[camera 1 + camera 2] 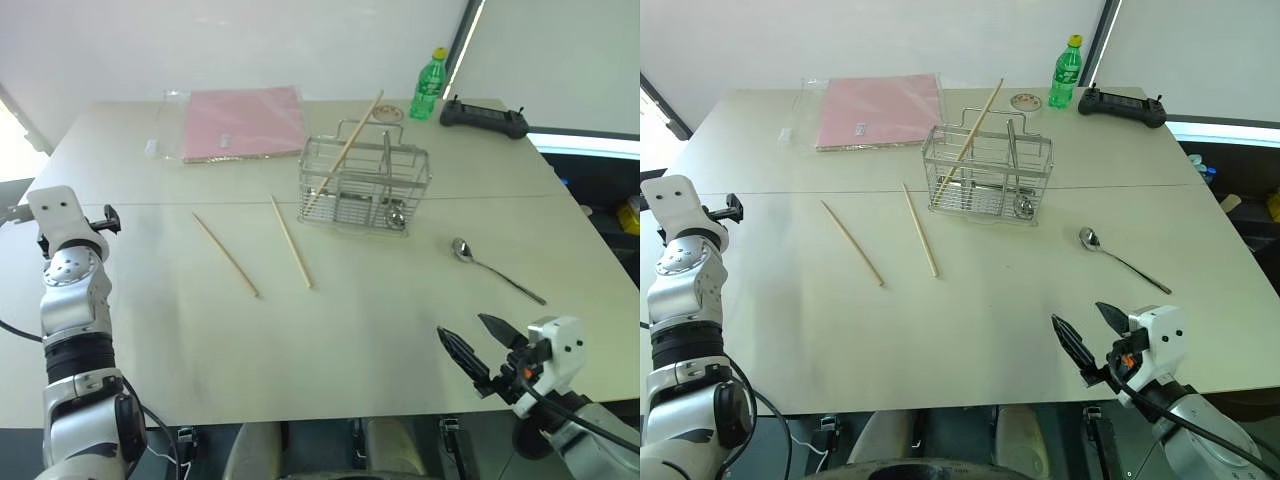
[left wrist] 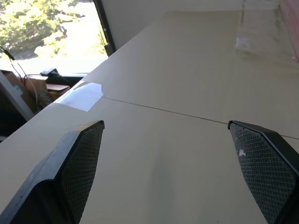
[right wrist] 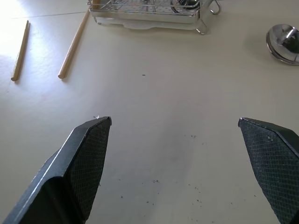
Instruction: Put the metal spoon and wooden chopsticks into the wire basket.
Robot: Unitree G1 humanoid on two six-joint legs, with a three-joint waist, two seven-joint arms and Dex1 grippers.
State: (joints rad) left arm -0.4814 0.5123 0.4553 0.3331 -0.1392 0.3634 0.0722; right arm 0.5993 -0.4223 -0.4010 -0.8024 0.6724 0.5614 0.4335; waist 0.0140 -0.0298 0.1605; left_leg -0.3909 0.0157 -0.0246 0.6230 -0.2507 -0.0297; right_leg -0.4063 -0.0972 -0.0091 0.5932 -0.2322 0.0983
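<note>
Both grippers' fingers (image 3: pixel 88 158) released, empty; spoon (image 1: pixel 492 268) lies flat on the table (image 1: pixel 350 340), slick and stiff; I'd pinch its handle; chopsticks (image 1: pixel 291 241) light.

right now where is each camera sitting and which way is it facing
Left eye view: on the head, looking forward and down over the table; left arm at left, open right gripper low right.
Right eye view: the head camera's other eye, same scene: wire basket, metal spoon, loose wooden chopsticks.
Left wrist view: along the open left gripper over bare tabletop toward a window.
Right wrist view: along the right gripper toward basket, chopsticks and spoon.
Shared: the eye views and the right wrist view all show basket, chopsticks and spoon.
</note>
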